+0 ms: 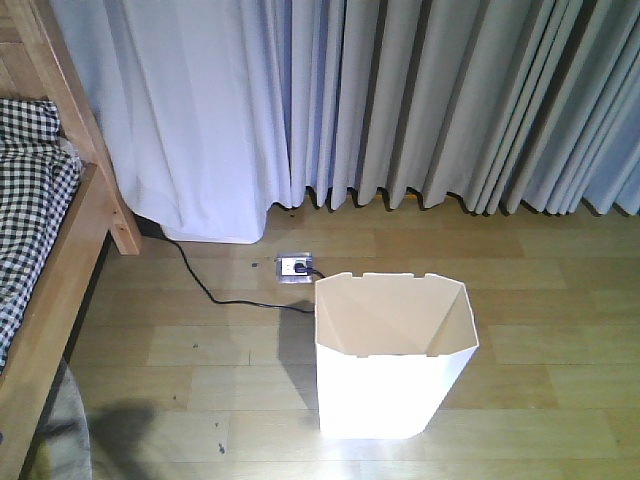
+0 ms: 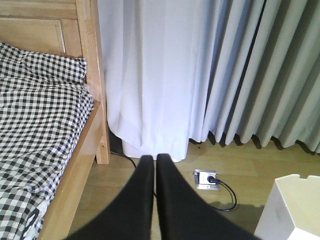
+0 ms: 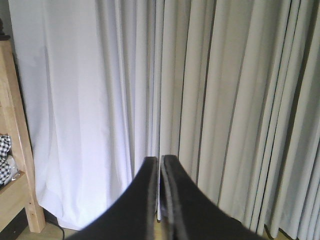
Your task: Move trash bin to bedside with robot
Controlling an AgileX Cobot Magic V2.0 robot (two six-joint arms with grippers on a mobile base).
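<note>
While trash bin (image 1: 390,370) stands apart from bedside (image 1: 60,290), floor between.

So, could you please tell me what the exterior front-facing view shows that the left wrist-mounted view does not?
Only the front-facing view shows the whole trash bin, open and empty inside, standing on the wooden floor apart from the bed frame. Only the left wrist view shows the left gripper, its fingers closed with nothing between them. Both show the checked bedding, the curtains, the floor socket and its black cable.
</note>
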